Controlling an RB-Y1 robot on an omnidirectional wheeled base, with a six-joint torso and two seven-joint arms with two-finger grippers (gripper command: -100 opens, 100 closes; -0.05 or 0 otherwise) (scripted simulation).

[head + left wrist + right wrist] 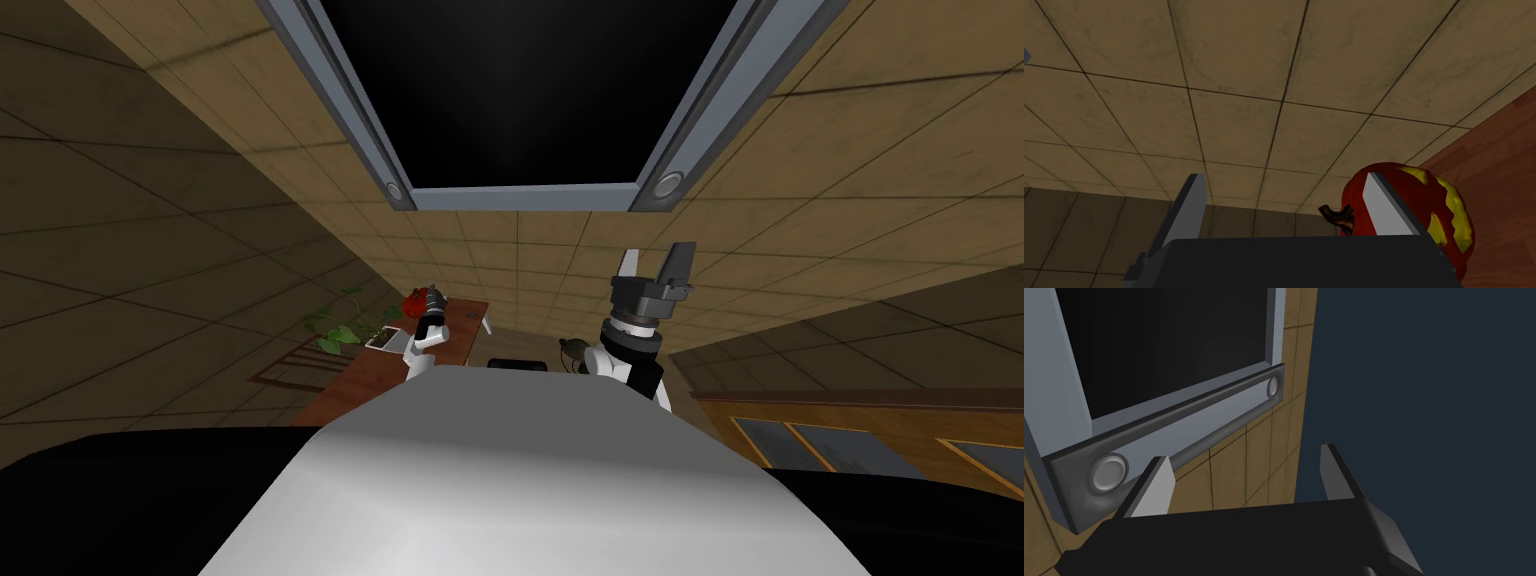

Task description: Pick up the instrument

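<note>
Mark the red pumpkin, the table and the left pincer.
red pumpkin [1431,200], left wrist view, its carved side.
table [1499,200], left wrist view, bare brown top.
left pincer [1285,176], left wrist view, midway between its open fingertips.

It is hard to tell which thing is the instrument. The best match is a small flat white thing [385,341] with a darker middle. It lies flat on the brown table [460,335], close to the table's edge. It is just beside the leaves of a green plant [335,332]. A red pumpkin [414,300] sits near it but is not touching it. It is too small to tell more.
</note>
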